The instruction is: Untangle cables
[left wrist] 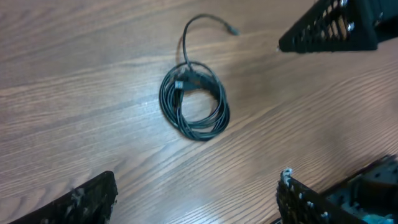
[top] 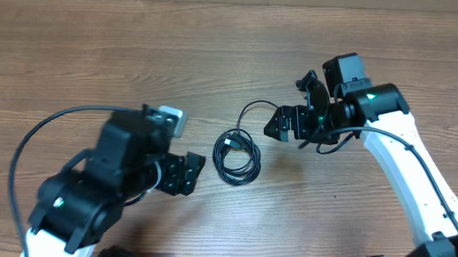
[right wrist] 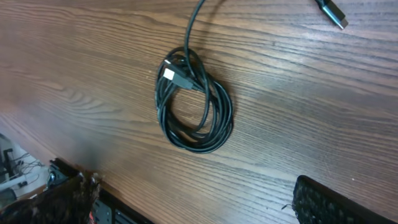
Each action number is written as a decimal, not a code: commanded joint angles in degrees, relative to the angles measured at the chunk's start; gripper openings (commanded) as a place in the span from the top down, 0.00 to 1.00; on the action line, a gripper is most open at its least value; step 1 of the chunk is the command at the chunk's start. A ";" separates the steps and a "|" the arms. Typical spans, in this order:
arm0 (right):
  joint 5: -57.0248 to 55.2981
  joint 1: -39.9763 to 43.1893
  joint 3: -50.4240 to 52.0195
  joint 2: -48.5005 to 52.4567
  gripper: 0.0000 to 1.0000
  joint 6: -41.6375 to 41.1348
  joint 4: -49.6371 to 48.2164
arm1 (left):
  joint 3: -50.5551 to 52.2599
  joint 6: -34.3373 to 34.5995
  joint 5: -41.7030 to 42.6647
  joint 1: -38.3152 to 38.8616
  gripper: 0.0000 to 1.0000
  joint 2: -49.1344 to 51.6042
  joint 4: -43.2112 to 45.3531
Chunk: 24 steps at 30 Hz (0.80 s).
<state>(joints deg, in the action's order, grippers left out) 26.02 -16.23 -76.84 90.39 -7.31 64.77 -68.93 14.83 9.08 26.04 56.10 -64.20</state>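
Note:
A black cable [top: 238, 155] lies coiled on the wooden table near the middle, with one loose end curving up and right to a plug [top: 276, 106]. It also shows in the left wrist view [left wrist: 194, 103] and the right wrist view [right wrist: 194, 106]. My left gripper [top: 186, 174] is open and empty, just left of the coil. My right gripper [top: 291, 123] is open and empty, just right of the coil, near the loose end. Neither gripper touches the cable.
The wooden table [top: 98, 57] stretches bare to the back and left. A thick black arm cable [top: 22, 148] loops at the left side. The table's front edge and a dark rail [right wrist: 109, 208] show in the right wrist view.

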 commanded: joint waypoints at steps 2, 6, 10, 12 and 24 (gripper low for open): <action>-1.46 -1.97 -0.04 3.10 0.00 0.13 -0.63 | 0.31 3.15 -3.72 3.28 0.17 3.21 1.38; -6.64 -6.19 -0.04 6.78 0.00 2.10 -2.38 | 0.31 3.43 -2.71 4.46 0.16 4.50 3.28; -9.73 -9.75 -0.04 10.73 0.00 3.13 -4.81 | 0.28 3.41 -1.99 4.48 0.15 4.48 3.54; -10.34 -10.73 -0.04 12.57 0.00 3.10 -6.29 | 0.28 3.41 -1.97 4.48 0.15 4.48 3.21; -10.60 -11.39 -0.04 15.76 0.23 3.10 -12.09 | -0.94 3.41 -1.97 4.48 0.12 4.48 2.69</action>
<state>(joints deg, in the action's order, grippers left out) 16.05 -27.57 -76.82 105.54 -4.43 53.54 -68.90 17.69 7.22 30.30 60.62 -61.69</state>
